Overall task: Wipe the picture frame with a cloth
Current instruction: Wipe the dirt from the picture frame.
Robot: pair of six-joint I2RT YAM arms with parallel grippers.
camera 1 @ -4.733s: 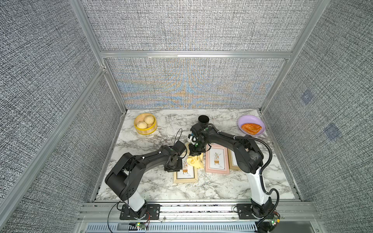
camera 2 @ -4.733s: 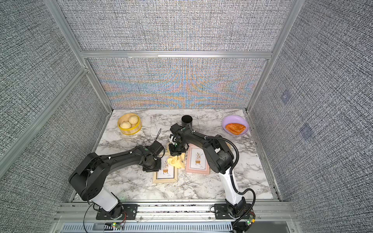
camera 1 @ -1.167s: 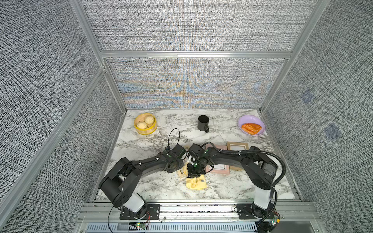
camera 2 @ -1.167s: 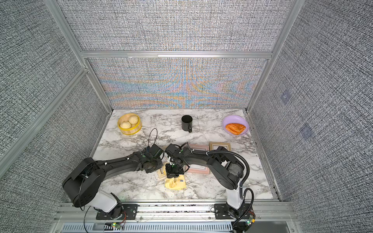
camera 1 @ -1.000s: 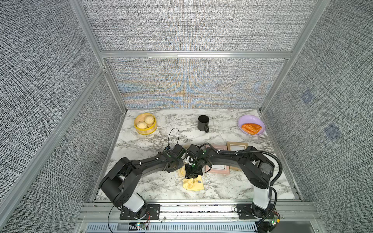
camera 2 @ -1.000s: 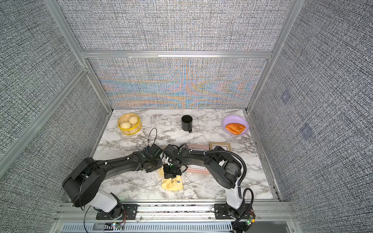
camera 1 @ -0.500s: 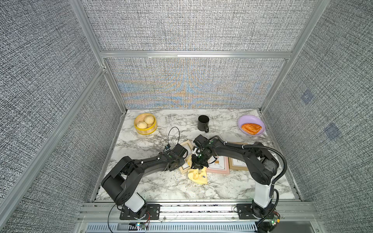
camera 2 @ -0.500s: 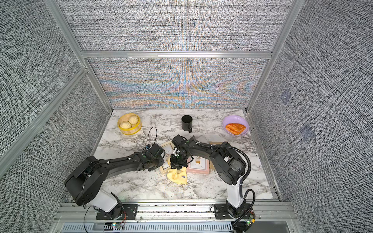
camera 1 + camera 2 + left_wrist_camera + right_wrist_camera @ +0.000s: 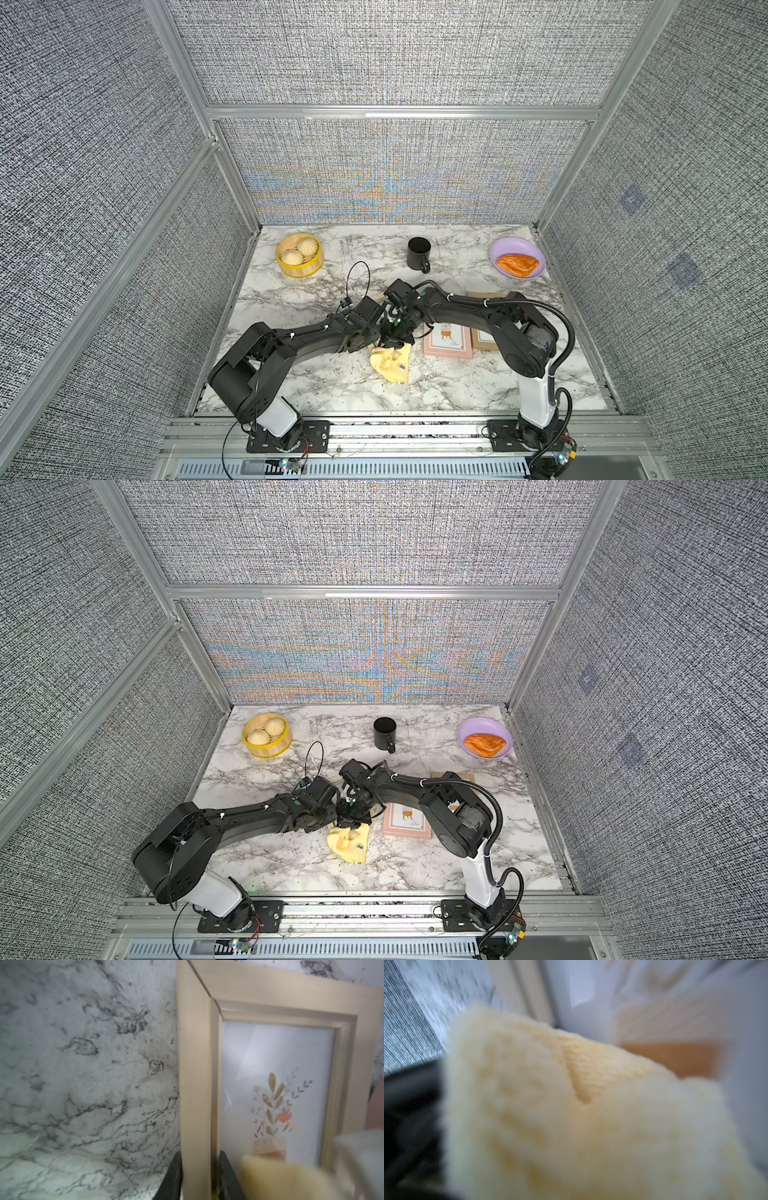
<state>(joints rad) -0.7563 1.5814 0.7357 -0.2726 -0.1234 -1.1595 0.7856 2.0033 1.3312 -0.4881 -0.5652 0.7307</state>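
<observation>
**Top views:** the cloth (image 9: 390,365) is pale yellow and fuzzy, crumpled into a loose wedge with a small dark label. It sits lower centre in both top views (image 9: 349,840), bunched right under my right gripper (image 9: 394,338). I can't tell if its lower edge touches the marble table (image 9: 316,386). My left gripper (image 9: 376,332) is just left of the right one, and the jaws of neither are readable from here. Both wrists meet mid-frame and cover most of the gold picture frame (image 9: 376,297), so only a corner sliver shows above them.

Counts:
- 1 cloth
- 3 frames: the gold one, a pink frame (image 9: 448,341) right of the cloth, and a brown frame (image 9: 485,343) next to that, half under my right arm
- 1 steamer basket (image 9: 301,272) upper left, holding 2 buns (image 9: 293,257)
- 1 black mug (image 9: 417,254) upper centre
- 1 purple plate (image 9: 505,247) upper right, holding 1 orange pastry (image 9: 517,265)

**Left wrist:** the gold picture frame fills the right half, brushed gold moulding around glass over a potted-flower print. My left gripper's two black fingers (image 9: 172,1178) at the bottom edge are clamped on its left rail, one on each side. The cloth is a blur at lower right, in front of the glass.

**Right wrist:** the cloth fills nearly everything, out of focus. The frame's rail and glass show behind it along the top. My own fingers are hidden by the fabric; the right gripper is closed tight with the cloth pinched in it.
</observation>
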